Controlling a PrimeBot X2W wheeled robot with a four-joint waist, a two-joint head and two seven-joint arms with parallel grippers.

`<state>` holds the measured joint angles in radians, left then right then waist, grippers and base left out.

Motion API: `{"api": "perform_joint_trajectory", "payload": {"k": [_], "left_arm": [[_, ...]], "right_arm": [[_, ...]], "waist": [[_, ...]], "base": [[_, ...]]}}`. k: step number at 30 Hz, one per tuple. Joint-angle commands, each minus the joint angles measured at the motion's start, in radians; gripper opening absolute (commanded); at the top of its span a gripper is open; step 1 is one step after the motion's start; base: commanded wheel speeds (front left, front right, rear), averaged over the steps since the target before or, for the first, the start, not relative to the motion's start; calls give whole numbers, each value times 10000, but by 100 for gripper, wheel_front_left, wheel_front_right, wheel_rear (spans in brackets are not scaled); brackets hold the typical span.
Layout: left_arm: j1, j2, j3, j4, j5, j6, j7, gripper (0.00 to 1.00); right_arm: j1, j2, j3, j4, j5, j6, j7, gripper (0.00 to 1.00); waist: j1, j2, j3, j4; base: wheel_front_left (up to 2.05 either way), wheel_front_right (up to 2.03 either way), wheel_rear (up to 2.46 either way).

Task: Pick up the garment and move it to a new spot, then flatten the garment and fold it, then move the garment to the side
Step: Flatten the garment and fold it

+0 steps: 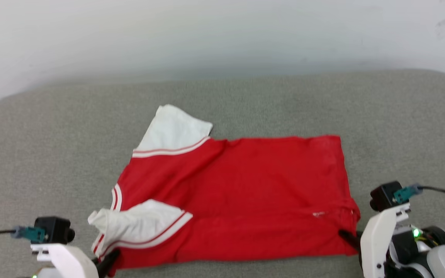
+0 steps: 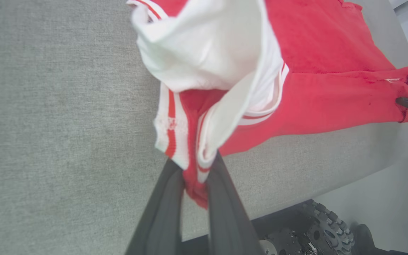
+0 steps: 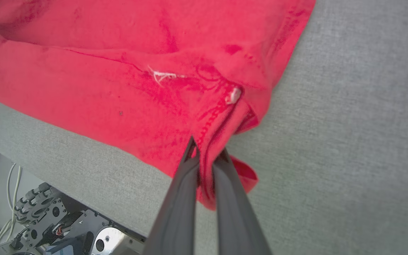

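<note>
Sideways on, the garment point(image 1: 245, 185) lies across the grey padded table point(image 1: 52, 154). Its long axis runs left to right in the head view, with the neck end and white sleeves toward the robot's left and the hem toward its right. The far sleeve point(image 1: 172, 129) lies flat and points away from the robot, while the near sleeve point(image 1: 141, 222) is crumpled back over the red body.

The left gripper point(image 1: 108, 259) is clenched on the near left corner, with striped trim and red cloth bunched between its fingers. The right gripper point(image 1: 348, 236) is clamped on the near hem corner.

Both grips sit close to the table's near edge. Under that edge, the right wrist view shows the robot's wheeled base point(image 3: 41, 212). A pale wall point(image 1: 222, 34) stands behind the table.
</note>
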<state>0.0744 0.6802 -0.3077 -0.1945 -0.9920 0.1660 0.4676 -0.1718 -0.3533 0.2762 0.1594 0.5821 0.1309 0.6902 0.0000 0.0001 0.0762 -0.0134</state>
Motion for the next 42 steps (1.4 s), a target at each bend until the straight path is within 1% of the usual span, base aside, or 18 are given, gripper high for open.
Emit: {"api": "perform_joint_trajectory", "payload": {"k": [1, 6, 8, 10, 13, 14, 15, 16, 17, 18, 21, 25, 29, 33, 37, 42], "left_arm": [[292, 54, 33, -94, -64, 115, -1, 0], [1190, 132, 160, -317, -280, 460, 13, 0], [1435, 71, 128, -307, -401, 491, 42, 0], [1498, -77, 42, -167, -502, 405, 14, 0], [1214, -388, -108, 188, -511, 251, -140, 0], [1132, -490, -214, 380, -553, 160, -93, 0], [1024, -569, -298, 540, -536, 74, -99, 0], [888, -672, -337, 686, -539, -19, -150, 30], [788, -787, -396, 849, -614, -109, -142, 93], [725, -831, -442, 1001, -585, -185, -150, 100], [502, -947, -439, 1338, -519, -374, -365, 100], [173, -822, -231, 1506, -247, -492, -772, 100], [-195, -717, 6, 1386, 370, -369, -1531, 100], [-657, -846, 140, 1197, 1165, -145, -2495, 100], [-1257, -1027, 224, 1133, 1974, 129, -3470, 100], [-2233, -1091, 325, 1222, 2655, 253, -4193, 100]], "right_arm": [[284, -90, -60, -127, 77, -4, 80, 0], [1143, -154, -311, -580, 68, -4, 478, 0], [1404, -136, -416, -657, 8, -4, 608, 0], [1597, -58, -496, -669, -77, -4, 603, 0], [1776, 98, -602, -506, -296, -4, 293, 0], [1817, 199, -656, -411, -313, -4, 177, 17], [1883, 264, -672, -320, -364, -4, 114, 43], [1910, 311, -676, -259, -408, -4, 10, 98], [1905, 384, -735, -201, -418, -4, -99, 100], [1928, 399, -744, -181, -491, -4, -219, 100], [1962, 494, -836, -268, -632, -4, -868, 100], [2021, 593, -1025, -641, -953, -4, -2117, 100], [1991, 924, -1426, -1087, -1500, -4, -3752, 100], [1744, 1395, -1901, -1488, -2266, -4, -5230, 100], [1439, 1745, -2167, -1901, -2862, -4, -5934, 100], [881, 2031, -2212, -2420, -3297, -4, -6196, 100]], "waist": [[0, -1, -410, 31], [0, -1, -796, 60], [0, -1, -825, 74], [0, -1, -826, 110], [0, -1, -779, 142], [0, -1, -760, 156], [0, -1, -740, 166], [0, -1, -699, 166], [0, -1, -672, 165], [0, -1, -643, 155], [0, -1, -574, 121], [0, -1, -604, 75], [0, -1, -667, -48], [0, -1, -586, -258], [0, -1, -288, -541], [0, -1, 516, -949]], "base": [[0, 0, 0], [0, 0, 0], [0, 0, 0], [0, 0, 0], [0, 0, 0], [0, 0, 0], [0, 0, 0], [0, 0, 0], [0, 0, 0], [0, 0, 0], [0, 0, 0], [0, 0, 0], [0, 0, 0], [0, 0, 0], [0, 0, 0], [0, 0, 0]]}}
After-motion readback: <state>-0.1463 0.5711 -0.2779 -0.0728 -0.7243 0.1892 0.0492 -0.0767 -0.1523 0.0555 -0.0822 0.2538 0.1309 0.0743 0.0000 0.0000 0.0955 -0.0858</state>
